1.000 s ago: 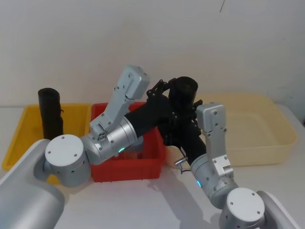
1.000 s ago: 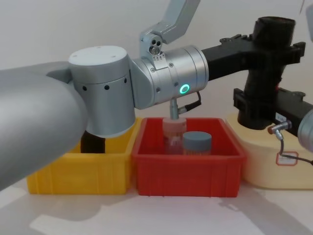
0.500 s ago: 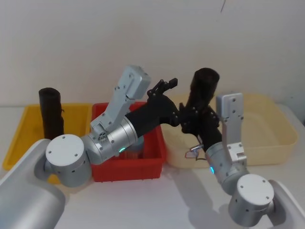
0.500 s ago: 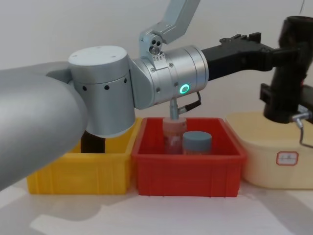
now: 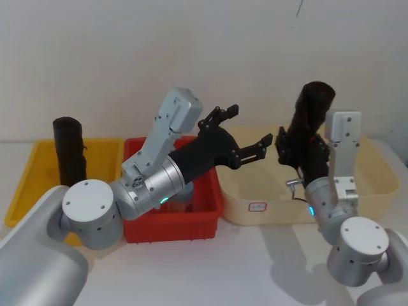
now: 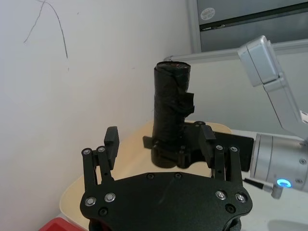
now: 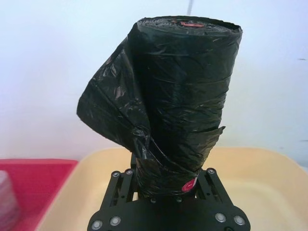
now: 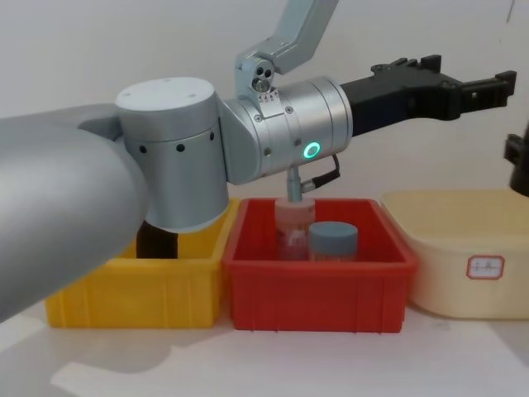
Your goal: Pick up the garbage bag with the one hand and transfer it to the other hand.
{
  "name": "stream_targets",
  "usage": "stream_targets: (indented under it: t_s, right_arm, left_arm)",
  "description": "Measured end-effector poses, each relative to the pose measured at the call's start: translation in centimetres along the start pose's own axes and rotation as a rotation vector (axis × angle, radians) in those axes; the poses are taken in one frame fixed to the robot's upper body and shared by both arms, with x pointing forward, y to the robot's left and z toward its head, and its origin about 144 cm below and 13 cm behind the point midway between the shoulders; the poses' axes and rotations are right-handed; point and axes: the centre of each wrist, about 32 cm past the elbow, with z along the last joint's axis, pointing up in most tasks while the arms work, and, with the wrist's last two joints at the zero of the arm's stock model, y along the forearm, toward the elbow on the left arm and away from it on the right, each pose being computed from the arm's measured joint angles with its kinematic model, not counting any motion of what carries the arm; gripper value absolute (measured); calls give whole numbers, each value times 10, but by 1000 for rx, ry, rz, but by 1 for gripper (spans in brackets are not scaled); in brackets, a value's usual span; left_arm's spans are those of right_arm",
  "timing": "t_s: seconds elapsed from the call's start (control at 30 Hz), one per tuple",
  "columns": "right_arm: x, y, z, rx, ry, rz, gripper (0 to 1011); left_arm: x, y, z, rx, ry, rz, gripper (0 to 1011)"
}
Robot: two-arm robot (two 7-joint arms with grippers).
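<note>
- My right pincer [image 5: 305,145] is clamped on the lower end of the garbage bag [image 5: 313,109], holding it upright above the cream tub [image 5: 280,210].
- My left pincer [image 5: 250,124] is spread apart, empty, over the tub's edge.
- I judge the roll light, firm and slick: grip its wound body, never the loose flap.

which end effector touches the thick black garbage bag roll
Touching: the right end effector clamps the black roll, right wrist view. Apart: the open left end effector, head view shows a gap.
</note>
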Motion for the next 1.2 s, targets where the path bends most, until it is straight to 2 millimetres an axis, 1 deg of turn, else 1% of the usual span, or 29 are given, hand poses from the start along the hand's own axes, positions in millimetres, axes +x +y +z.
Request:
stream_targets:
  t_s: [0.17, 0.2, 0.27, 0.3, 0.37, 0.4, 0.47, 0.53, 0.57, 0.6, 0.63, 0.73, 0.97, 1.2]
  right_arm:
    - [10, 2, 2, -22, -13, -29, 516]
    - [13, 3, 2, -30, -20, -34, 562]
    - [17, 3, 3, -43, -34, -39, 599]
    - [18, 4, 4, -46, -38, -40, 659]
    - [20, 4, 4, -52, -48, -41, 692]
    - [21, 4, 5, -55, -53, -40, 744]
    - [24, 4, 6, -58, -66, -35, 785]
    - [25, 5, 9, -53, -80, -27, 855]
    - [26, 5, 10, -50, -85, -23, 869]
    - [27, 5, 12, -43, -95, -17, 915]
    - [27, 5, 14, -38, -100, -13, 915]
    - [27, 6, 18, -16, -119, 2, 992]
    - [22, 5, 28, 48, -158, 47, 1001]
    - [12, -2, 35, 96, -197, 128, 1001]
  left_arm:
    - [0, 0, 0, 0, 0, 0, 1001]
    - [0, 0, 0, 0, 0, 0, 1002]
    - [0, 0, 0, 0, 0, 0, 1001]
    - [0, 0, 0, 0, 0, 0, 1001]
    - [0, 0, 0, 0, 0, 0, 1001]
    - [0, 0, 0, 0, 0, 0, 1002]
    - [0, 0, 0, 0, 0, 0, 1002]
    - [0, 0, 0, 0, 0, 0, 1002]
    - [0, 0, 0, 0, 0, 0, 1002]
    - [0, 0, 0, 0, 0, 0, 1002]
    - [0, 0, 0, 0, 0, 0, 1002]
    - [0, 0, 0, 1, 0, 1, 1001]
    - [-2, 6, 2, -1, -7, 24, 1001]
    - [-8, 23, 7, 4, -33, 94, 1002]
